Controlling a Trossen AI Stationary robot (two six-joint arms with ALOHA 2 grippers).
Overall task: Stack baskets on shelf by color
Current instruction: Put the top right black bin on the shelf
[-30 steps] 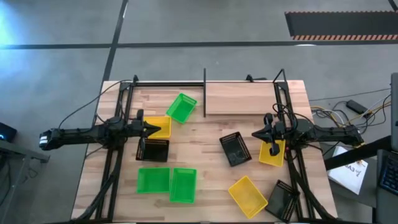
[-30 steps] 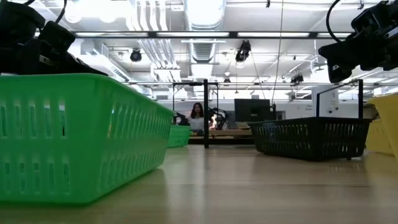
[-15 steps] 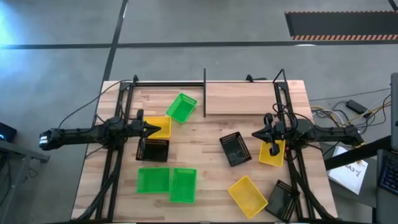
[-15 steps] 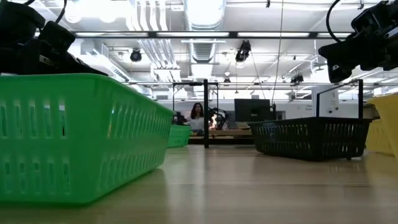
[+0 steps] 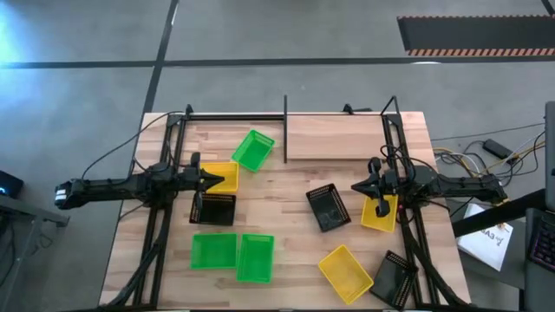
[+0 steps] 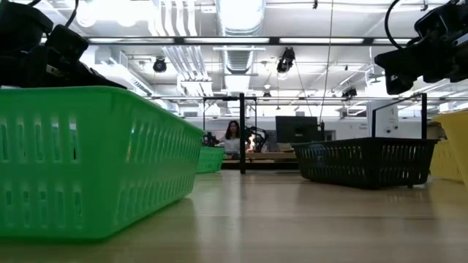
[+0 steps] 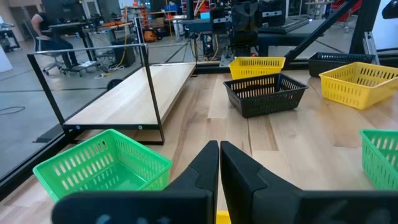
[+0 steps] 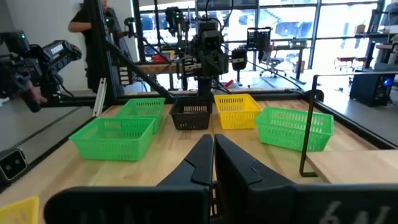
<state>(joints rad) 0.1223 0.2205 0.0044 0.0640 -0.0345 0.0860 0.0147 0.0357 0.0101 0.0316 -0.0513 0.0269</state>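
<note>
1. High view shows nine baskets spread on the worktop point(image 5: 286, 186); the shelf point(image 5: 334, 137) at the far edge carries none of them.
2. Green basket point(image 5: 252, 149) lies tilted near the shelf's left post, and two green baskets point(image 5: 232, 254) lie side by side near the front edge.
3. Left pincer point(image 5: 211, 179) is clenched and holds nothing; it hangs over a yellow basket point(image 5: 224, 176), with a black basket point(image 5: 213, 209) just beside.
4. Right pincer point(image 5: 357, 186) is also clenched and empty, between another black basket point(image 5: 328, 208) and a yellow basket point(image 5: 379, 213).
5. I judge the baskets light and thin, with mesh walls that bend a little and smooth plastic that can slip.
6. The best hold is probably one long wall, pinched at its middle near the rim.
</note>
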